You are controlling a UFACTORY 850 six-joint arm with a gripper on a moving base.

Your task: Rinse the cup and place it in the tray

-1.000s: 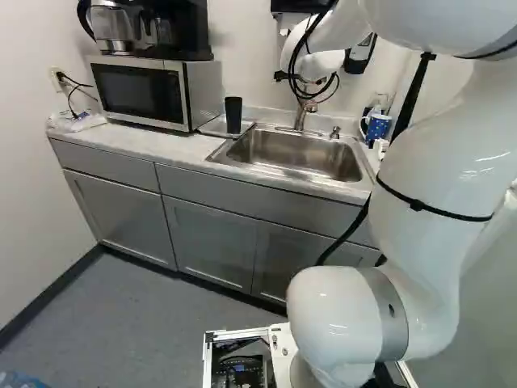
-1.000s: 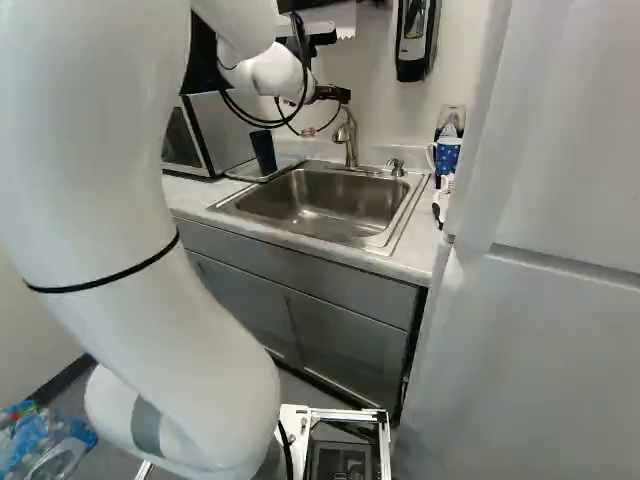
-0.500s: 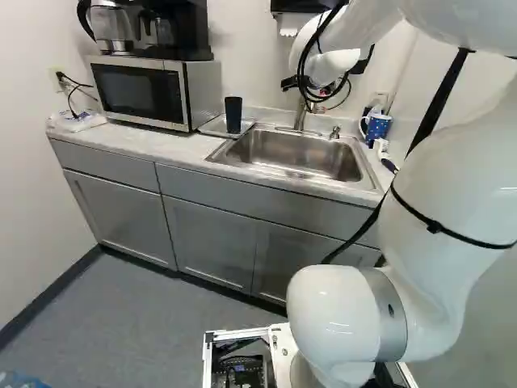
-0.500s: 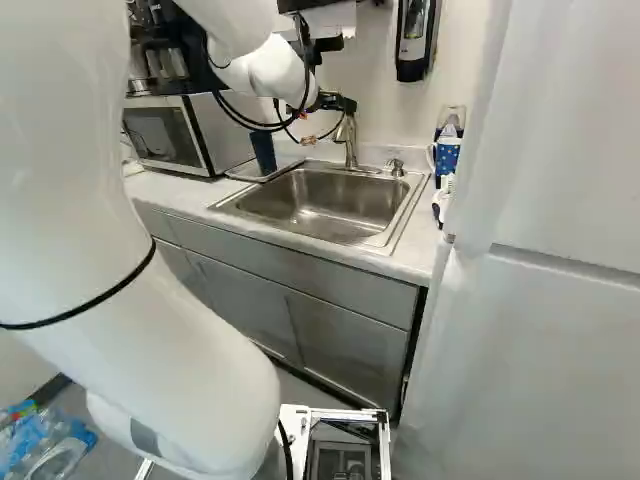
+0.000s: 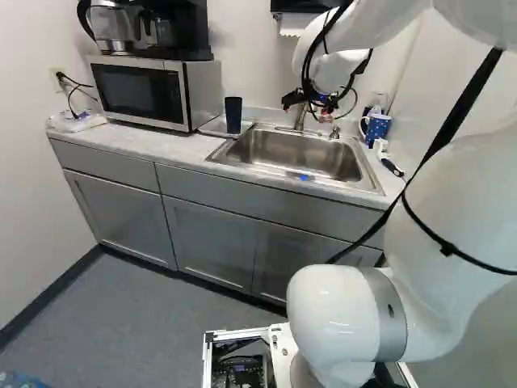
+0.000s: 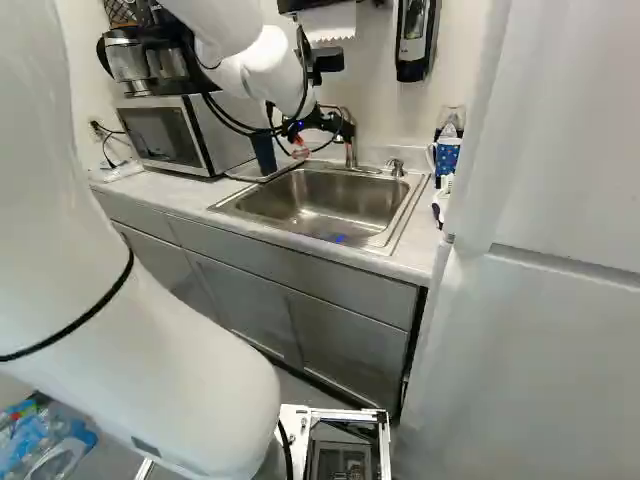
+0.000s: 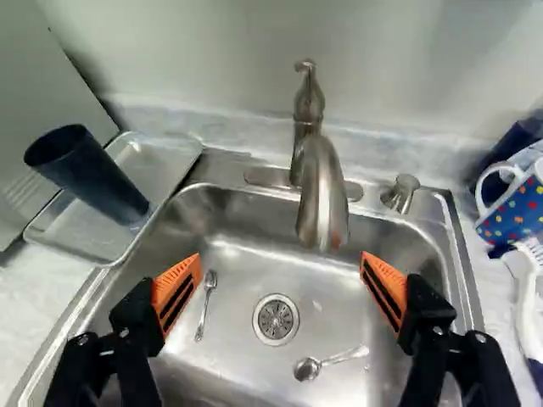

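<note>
Hovering over the sink [image 7: 242,271], the gripper [image 7: 281,258] has empty fingers spread wide; the dark cup [image 7: 95,182] stands in the tray [image 7: 78,227], likely there to catch drips.

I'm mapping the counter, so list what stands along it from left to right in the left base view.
Microwave, dark cup, faucet, short metal fixture, blue mug.

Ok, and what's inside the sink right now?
Two spoons and the drain show in the sink; the gripper's fingers cover parts of it, so I can't tell what's there.
</note>
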